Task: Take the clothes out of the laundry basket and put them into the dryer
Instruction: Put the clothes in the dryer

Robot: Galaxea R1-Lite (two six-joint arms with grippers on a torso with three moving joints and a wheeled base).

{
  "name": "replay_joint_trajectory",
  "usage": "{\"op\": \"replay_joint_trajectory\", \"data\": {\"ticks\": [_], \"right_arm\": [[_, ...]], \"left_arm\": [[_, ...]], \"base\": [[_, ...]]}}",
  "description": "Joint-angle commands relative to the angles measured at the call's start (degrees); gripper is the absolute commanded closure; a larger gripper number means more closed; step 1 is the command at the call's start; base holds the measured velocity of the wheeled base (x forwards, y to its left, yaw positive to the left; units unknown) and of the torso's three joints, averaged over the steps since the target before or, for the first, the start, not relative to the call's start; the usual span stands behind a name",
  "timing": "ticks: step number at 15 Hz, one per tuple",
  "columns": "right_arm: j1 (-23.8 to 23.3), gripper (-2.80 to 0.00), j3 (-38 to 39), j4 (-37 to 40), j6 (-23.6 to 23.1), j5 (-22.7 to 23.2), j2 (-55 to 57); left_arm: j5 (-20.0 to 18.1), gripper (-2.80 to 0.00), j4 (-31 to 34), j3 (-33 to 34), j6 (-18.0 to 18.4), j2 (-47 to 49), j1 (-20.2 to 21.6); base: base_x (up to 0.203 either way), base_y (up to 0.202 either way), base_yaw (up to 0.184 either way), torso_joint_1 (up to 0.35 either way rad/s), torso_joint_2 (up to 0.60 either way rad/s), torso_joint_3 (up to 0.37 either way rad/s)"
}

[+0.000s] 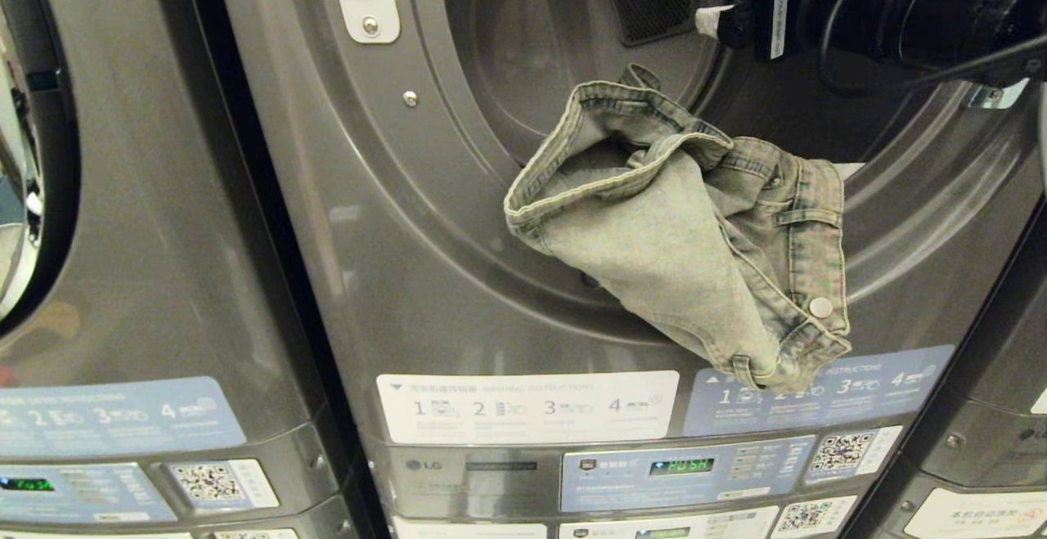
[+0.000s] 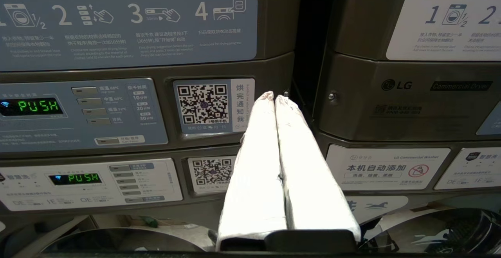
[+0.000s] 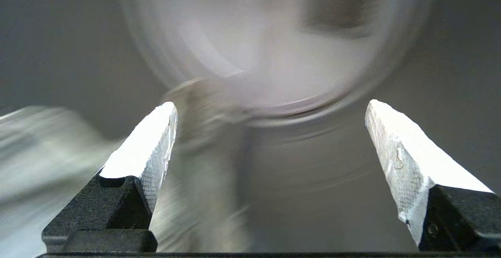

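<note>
Our right gripper (image 3: 270, 148) stands with jaws wide apart and empty at the dryer (image 1: 458, 220) mouth, while our left gripper (image 2: 274, 99) is pressed together, parked low by the control panels. The jeans (image 1: 695, 228) hang over the drum's lower lip, half out. We judge them soft, fairly heavy denim, best pinched at the thick waistband; their long axis slants from the drum opening down toward the snap button, outward.

Grey-metal stacked laundry machines (image 1: 147, 294) fill the room side by side — pale-blue and white instruction stickers (image 1: 527, 406) across their fronts, QR-code labels (image 2: 202, 104), and green "PUSH" displays (image 2: 38, 106) glowing under soft, warm indoor light.
</note>
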Motion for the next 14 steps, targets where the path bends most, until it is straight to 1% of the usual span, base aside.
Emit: {"op": "replay_joint_trajectory", "data": {"ticks": [1,3,4,5,7,8,12,14], "right_arm": [[3.9,-2.8,4.7,1.6,2.1,1.7,-5.3],[9.6,-2.8,6.5,5.1,9.8,2.6,-8.2],[11.6,-2.8,6.9,6.9,12.6,2.8,-9.9],[12.7,-2.8,7.1,8.6,13.5,3.1,-11.4],[13.0,-2.8,7.8,10.5,13.1,3.3,-13.4],[13.0,-2.8,9.6,10.8,12.3,3.2,-14.6],[13.0,-2.8,21.6,10.9,6.8,2.4,-21.2],[13.0,-2.8,26.9,10.9,5.6,-0.2,-22.4]], "left_arm": [[0.0,0.0,0.0,0.1,0.0,0.0,0.0],[0.0,0.0,0.0,0.1,0.0,0.0,0.0],[0.0,0.0,0.0,0.1,-0.1,0.0,0.0],[0.0,0.0,0.0,0.1,0.0,0.0,0.0],[0.0,0.0,0.0,0.1,0.0,0.0,0.0],[0.0,0.0,0.0,0.1,0.0,0.0,0.0],[0.0,0.0,0.0,0.1,0.0,0.0,0.0],[0.0,0.0,0.0,0.1,0.0,0.0,0.0]], "base": [[0.0,0.0,0.0,0.0,0.0,0.0],[0.0,0.0,0.0,0.0,0.0,0.0],[0.0,0.0,0.0,0.0,0.0,0.0],[0.0,0.0,0.0,0.0,0.0,0.0],[0.0,0.0,0.0,0.0,0.0,0.0],[0.0,0.0,0.0,0.0,0.0,0.0],[0.0,0.0,0.0,0.0,0.0,0.0],[0.0,0.0,0.0,0.0,0.0,0.0]]}}
